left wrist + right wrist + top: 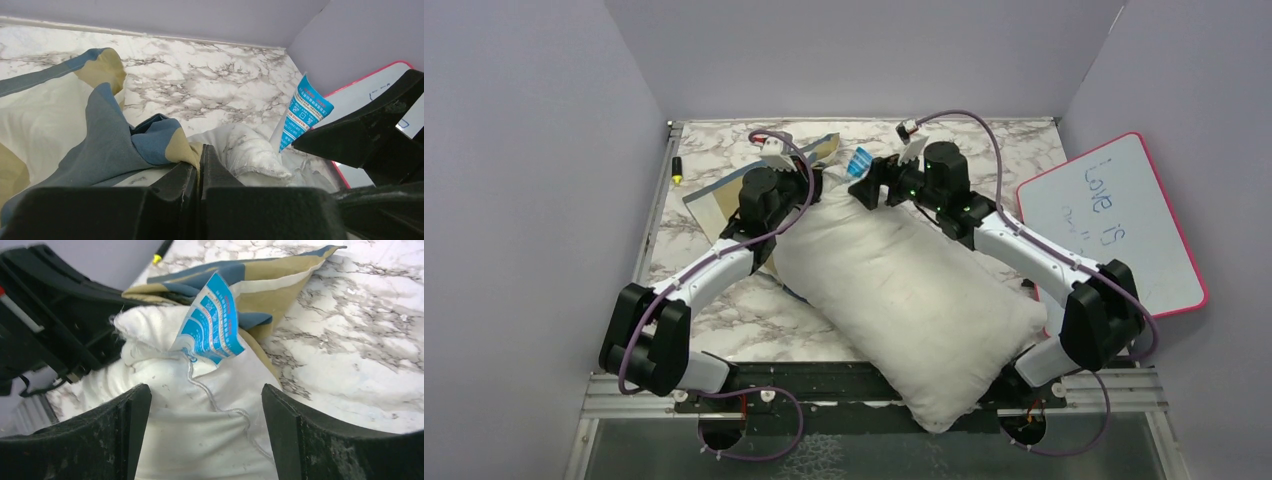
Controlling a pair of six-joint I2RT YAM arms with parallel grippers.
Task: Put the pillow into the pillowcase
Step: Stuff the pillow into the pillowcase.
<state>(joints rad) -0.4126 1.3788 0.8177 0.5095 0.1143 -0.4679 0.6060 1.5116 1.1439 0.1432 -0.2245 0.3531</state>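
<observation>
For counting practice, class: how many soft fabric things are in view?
2: the pillow lies diagonally across the middle; the pillowcase is bunched at its far left end. Others may be hidden beneath.

blocked: pillow [904, 290] fills centre, whiteboard [1114, 225] right | free: marble table [754, 320] near-left, far-right corner

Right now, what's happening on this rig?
Two arms are working a pillow into a pillowcase. The left gripper is shut on a fold of the pillowcase at the far side of the table. The right gripper is open, its fingers either side of the pillow's far corner by the blue tag. The pillow lies diagonally across the table, nearly all of it outside the case.
</observation>
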